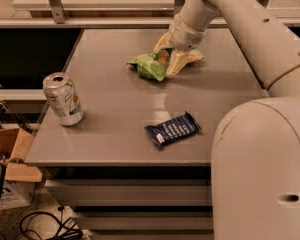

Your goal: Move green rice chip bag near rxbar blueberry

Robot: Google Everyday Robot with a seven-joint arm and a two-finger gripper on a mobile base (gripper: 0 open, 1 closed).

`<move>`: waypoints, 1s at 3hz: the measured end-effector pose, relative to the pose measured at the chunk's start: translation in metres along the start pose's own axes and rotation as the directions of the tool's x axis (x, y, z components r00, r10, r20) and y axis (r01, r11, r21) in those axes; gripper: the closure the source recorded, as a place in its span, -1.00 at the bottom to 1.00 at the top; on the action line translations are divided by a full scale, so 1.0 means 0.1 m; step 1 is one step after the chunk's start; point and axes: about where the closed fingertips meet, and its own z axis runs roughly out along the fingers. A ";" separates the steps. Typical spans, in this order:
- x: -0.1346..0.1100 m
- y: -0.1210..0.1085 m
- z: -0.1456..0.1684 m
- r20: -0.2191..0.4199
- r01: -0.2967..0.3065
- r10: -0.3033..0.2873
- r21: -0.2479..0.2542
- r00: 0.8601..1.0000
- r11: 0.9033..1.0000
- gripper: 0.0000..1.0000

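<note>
The green rice chip bag [149, 67] lies crumpled on the far middle of the grey table [110, 134]. My gripper [170, 54] is down on the bag's right part. Its tan fingers [177, 62] are closed in on the foil from both sides, and a bit of green sticks out to the right of them. The bag still rests on the table. The rxbar blueberry [172, 129], a dark navy wrapper with white lettering, lies flat near the front edge, well in front of the bag and apart from it.
A silver soda can [63, 99] stands upright at the table's left front. My arm's large white body [260, 169] fills the right foreground. A cardboard box [10, 159] and cables lie on the floor at the left. A shelf rail runs behind the table.
</note>
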 end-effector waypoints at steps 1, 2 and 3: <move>0.03 -0.02 -0.05 -0.012 -0.003 0.003 0.000 1.000 1.000 0.77; 0.02 -0.02 -0.06 -0.012 -0.003 0.003 0.000 1.000 1.000 1.00; 0.02 -0.02 -0.06 -0.013 -0.003 0.003 0.000 1.000 1.000 1.00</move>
